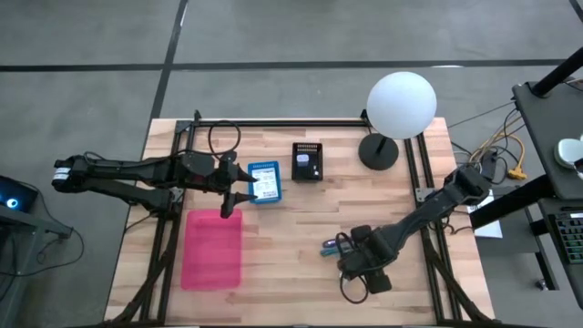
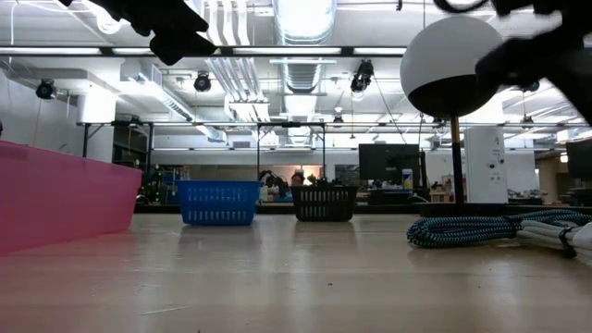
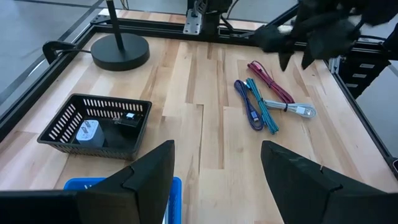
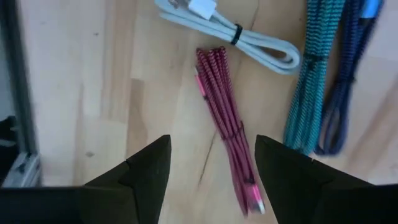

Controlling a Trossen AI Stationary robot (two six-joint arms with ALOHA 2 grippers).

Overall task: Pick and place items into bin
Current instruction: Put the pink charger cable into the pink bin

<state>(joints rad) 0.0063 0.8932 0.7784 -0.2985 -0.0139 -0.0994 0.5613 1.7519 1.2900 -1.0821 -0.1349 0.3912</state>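
Four bundled cables lie flat on the wood: magenta (image 4: 227, 127), white (image 4: 231, 32), teal (image 4: 310, 81) and navy blue. My right gripper (image 4: 211, 174) is open and hovers over the magenta cable, which shows between its fingers with a clear gap below. In the high view the right gripper (image 1: 351, 248) is at the cables (image 1: 328, 246). My left gripper (image 1: 239, 191) is open in the air beside the blue basket (image 1: 264, 182), which holds white printed packets. The pink bin (image 1: 212, 248) sits near the table's near left.
A black basket (image 1: 308, 161) with small pieces stands at the table's middle far side. The white ball lamp (image 1: 401, 105) on its dark base (image 1: 378, 151) stands at the far right. Black frame rails (image 1: 273, 122) border the table. Bare wood lies between the bin and the cables.
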